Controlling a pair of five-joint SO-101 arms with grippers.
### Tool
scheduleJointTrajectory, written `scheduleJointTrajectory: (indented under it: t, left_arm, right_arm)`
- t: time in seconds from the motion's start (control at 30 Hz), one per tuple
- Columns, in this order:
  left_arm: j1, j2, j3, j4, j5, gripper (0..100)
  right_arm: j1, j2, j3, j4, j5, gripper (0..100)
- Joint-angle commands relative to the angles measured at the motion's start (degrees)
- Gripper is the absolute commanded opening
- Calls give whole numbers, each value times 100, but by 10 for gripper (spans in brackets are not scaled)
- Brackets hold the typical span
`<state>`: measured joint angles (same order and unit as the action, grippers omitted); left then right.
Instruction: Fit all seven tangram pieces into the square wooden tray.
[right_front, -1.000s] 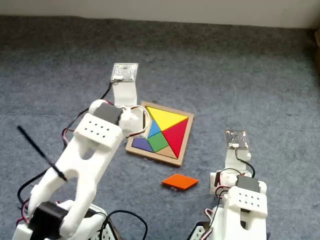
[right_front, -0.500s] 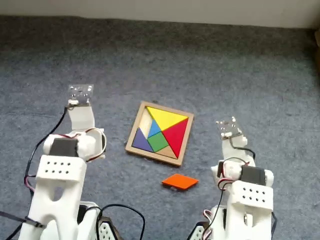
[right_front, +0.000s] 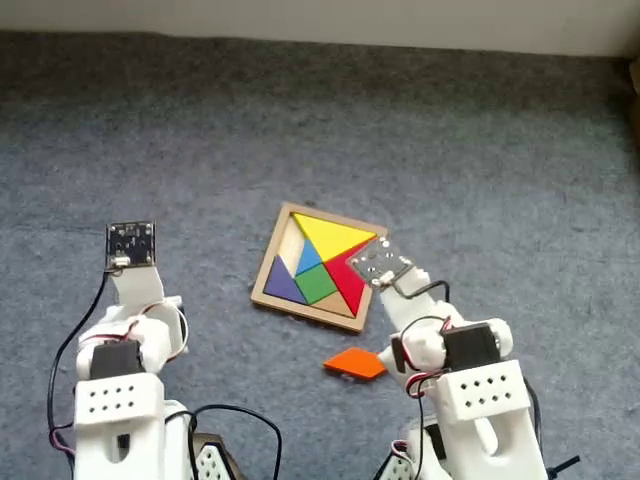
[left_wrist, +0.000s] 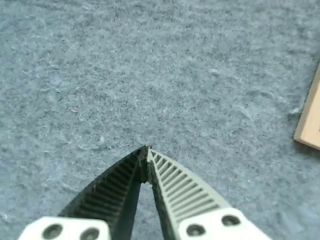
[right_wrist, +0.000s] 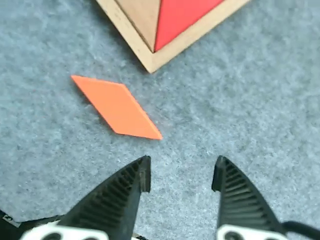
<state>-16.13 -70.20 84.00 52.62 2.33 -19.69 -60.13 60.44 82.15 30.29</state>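
The square wooden tray (right_front: 309, 313) lies mid-carpet holding a yellow triangle (right_front: 330, 238), a red triangle (right_front: 355, 270), and blue, green and purple pieces; bare wood shows at its left and a tan triangle fills its near side. An orange parallelogram (right_front: 358, 363) lies flat on the carpet just in front of the tray. My right gripper (right_front: 378, 262) hangs open above the carpet, with the orange parallelogram (right_wrist: 116, 106) just ahead of its fingertips (right_wrist: 144, 167) and the tray corner (right_wrist: 150, 59) beyond. My left gripper (right_front: 130, 245) is shut and empty over bare carpet left of the tray, its tips (left_wrist: 145, 151) together.
Grey carpet covers the whole work area. In the left wrist view the tray's edge (left_wrist: 311, 120) lies off to one side. Both arm bases stand at the near edge, left and right of the orange piece.
The left arm has pulled away from the tray, moving left and back toward its base. The right arm has swung left toward the tray and the orange piece.
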Motion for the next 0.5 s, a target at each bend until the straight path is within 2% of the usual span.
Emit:
scheduleJointTrajectory:
  t: [0.0, 0.17, 0.33, 0.47]
  left_arm:
    - [-75, -673, 330, -114, -202, 6]
    - [-75, -1727, 857, -97, -334, 6]
    - [-75, -2765, 1367, -70, -738, 6]
    - [-40, -3310, 1323, 545, -782, 9]
  right_arm:
    - [-611, 22, -330, 31, 35, 207]
    - [-1235, 848, -330, -295, -325, 209]
    - [-1604, 1982, -365, -813, -369, 237]
    - [-1631, 2615, -374, -989, -369, 305]
